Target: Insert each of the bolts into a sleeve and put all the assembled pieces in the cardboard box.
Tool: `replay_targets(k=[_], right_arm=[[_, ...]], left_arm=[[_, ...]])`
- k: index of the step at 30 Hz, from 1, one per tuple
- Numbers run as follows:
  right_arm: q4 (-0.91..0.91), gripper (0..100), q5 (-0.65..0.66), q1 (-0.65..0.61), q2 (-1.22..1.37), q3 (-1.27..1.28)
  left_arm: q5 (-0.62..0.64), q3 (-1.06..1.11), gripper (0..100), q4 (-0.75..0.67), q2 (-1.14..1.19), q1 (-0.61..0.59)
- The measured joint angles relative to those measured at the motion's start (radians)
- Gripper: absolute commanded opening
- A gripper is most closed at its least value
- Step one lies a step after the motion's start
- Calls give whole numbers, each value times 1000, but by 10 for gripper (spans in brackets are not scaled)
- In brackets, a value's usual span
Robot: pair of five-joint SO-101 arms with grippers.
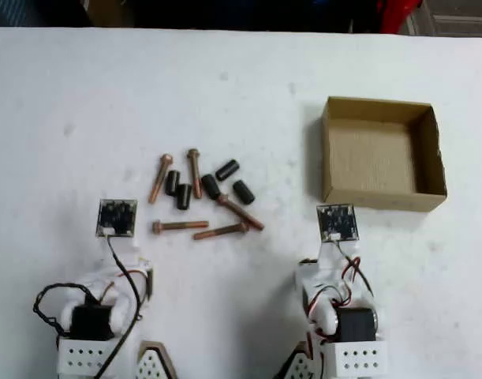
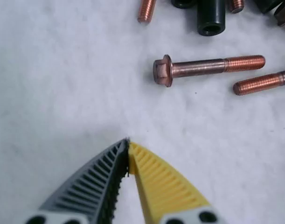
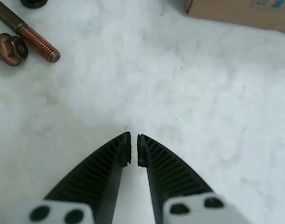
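Several copper bolts (image 1: 180, 226) and several short black sleeves (image 1: 183, 196) lie loose on the white table, left of the open cardboard box (image 1: 382, 154). In the left wrist view my left gripper (image 2: 128, 143), one finger grey and one yellow, is shut with nothing in it, a short way from a flanged bolt (image 2: 203, 67) and a sleeve (image 2: 211, 16). My right gripper (image 3: 134, 142) has black fingers, shut and holding nothing. It hovers over bare table, between a threaded bolt (image 3: 28, 33) and the box's corner (image 3: 240, 11).
Both arms' bases sit at the table's near edge, the left arm (image 1: 117, 217) beside the pile and the right arm (image 1: 337, 222) just below the box. The box holds nothing. Dark clutter lines the far table edge.
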Motion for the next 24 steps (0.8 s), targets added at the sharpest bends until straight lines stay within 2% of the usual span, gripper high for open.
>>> replay_targets(k=[9, 14, 17, 21, 24], right_arm=[[-64, 21, 3, 2, 0, 0], [-92, 21, 129, 2, 0, 0], [-71, 17, 157, 2, 0, 0], [-17, 17, 161, -2, 0, 0], [-15, 17, 103, -3, 0, 0]], left_arm=[[0, 0, 24, 0, 0, 0], [0, 0, 24, 0, 0, 0], [0, 0, 24, 0, 0, 0], [0, 0, 24, 0, 0, 0], [0, 0, 24, 0, 0, 0]])
